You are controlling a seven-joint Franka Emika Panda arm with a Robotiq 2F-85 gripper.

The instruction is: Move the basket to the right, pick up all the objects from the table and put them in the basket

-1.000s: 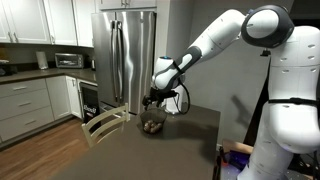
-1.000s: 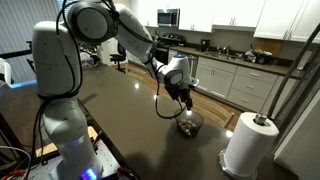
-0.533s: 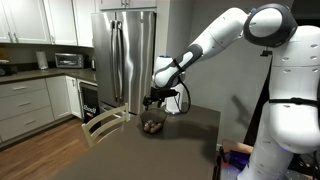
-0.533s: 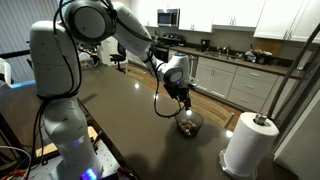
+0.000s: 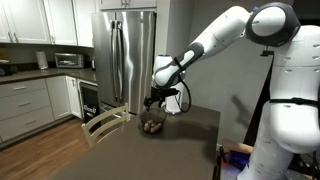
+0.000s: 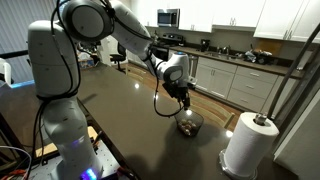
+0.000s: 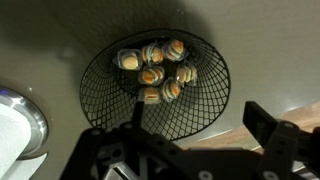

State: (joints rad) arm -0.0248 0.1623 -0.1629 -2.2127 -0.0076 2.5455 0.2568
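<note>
The dark table (image 5: 170, 150) fills the near part of a kitchen; towards its far edge sits the basket (image 5: 152, 126), the pale objects (image 7: 153, 70) clustered inside; just above hangs the gripper (image 5: 153, 101), jaws spread, grasping nothing; beyond stands a steel fridge (image 5: 125, 50).

From where I stand, the basket (image 6: 197, 127) sits near a corner of the table (image 6: 120, 115), its mouth unblocked beneath the spread-jawed gripper (image 6: 185, 103). A tall white roll (image 6: 250, 145) crowds that end, and a pale chair (image 5: 105, 125) lines the neighbouring edge. The long top toward the robot's base lies open.
</note>
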